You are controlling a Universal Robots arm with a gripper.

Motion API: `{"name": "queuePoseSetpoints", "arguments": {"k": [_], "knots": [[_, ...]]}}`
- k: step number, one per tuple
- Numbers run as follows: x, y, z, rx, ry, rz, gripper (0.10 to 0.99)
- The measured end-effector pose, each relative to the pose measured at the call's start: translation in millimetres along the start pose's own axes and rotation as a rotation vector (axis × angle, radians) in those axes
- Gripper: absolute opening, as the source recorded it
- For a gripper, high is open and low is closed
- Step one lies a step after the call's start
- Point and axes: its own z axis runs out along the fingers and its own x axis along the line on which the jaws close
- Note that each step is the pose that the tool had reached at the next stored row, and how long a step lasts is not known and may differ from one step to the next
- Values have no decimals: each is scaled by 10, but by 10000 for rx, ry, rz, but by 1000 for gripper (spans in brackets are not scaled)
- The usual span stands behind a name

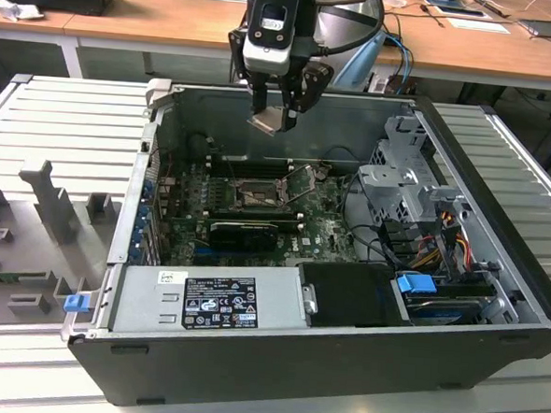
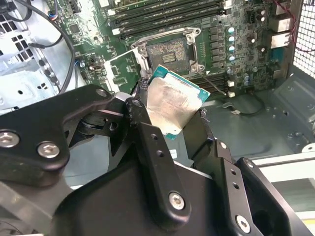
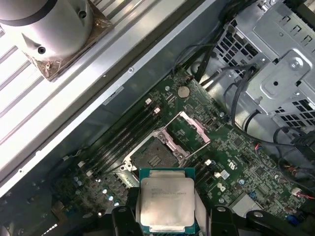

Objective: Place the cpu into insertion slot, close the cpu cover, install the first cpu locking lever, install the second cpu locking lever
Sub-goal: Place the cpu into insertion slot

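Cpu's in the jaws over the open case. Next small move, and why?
Probably ease down toward the insertion slot: the gripper holds the cpu well above the board, the slot looks bare, and the cpu cover stands open beside it.

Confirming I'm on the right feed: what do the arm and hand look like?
The hand is black, its jointed link fingers pinned with silver screws. Above it sits a pale grey wrist block with a dark panel; the arm is a silvery-grey tube.
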Motion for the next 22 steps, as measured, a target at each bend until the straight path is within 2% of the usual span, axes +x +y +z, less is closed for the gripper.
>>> {"name": "queuePoseSetpoints", "arguments": {"k": [9,22], "knots": [[0,-1,11,-18,-72,809,529],[-1,-3,30,-49,-206,2310,529]]}}
